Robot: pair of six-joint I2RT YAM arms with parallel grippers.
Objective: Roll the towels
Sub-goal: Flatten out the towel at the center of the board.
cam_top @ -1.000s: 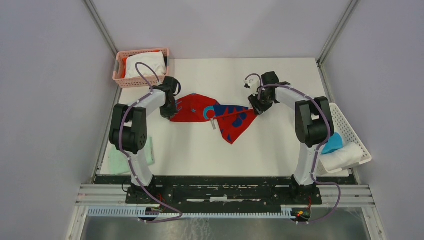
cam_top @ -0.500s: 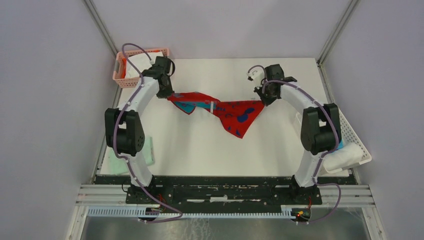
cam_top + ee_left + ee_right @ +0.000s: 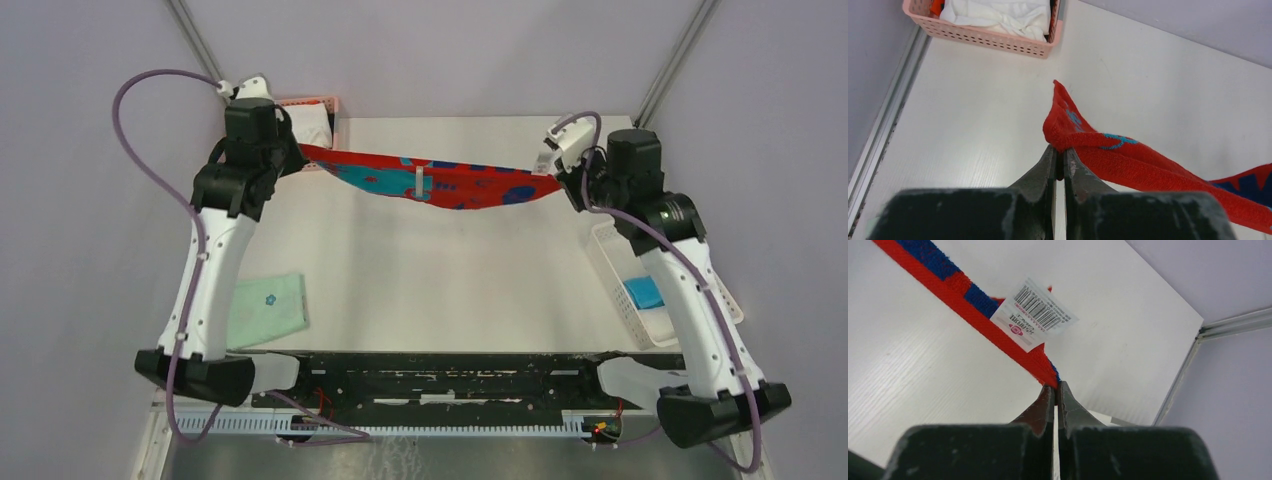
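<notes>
i'm holding the red towel (image 3: 440, 183) stretched in the air between both claws, left gripper (image 3: 1058, 159) pinching one corner, right gripper (image 3: 1054, 390) pinching the other; it's hanging unrolled, so i'm judging its rolling is not yet begun

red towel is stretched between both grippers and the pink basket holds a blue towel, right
No: the pink basket holds a white towel, as the left wrist view shows. The red towel is stretched between the left gripper and right gripper.

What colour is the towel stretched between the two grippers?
Red with dark-blue and turquoise blotches; the towel shows best in the top view.
</notes>
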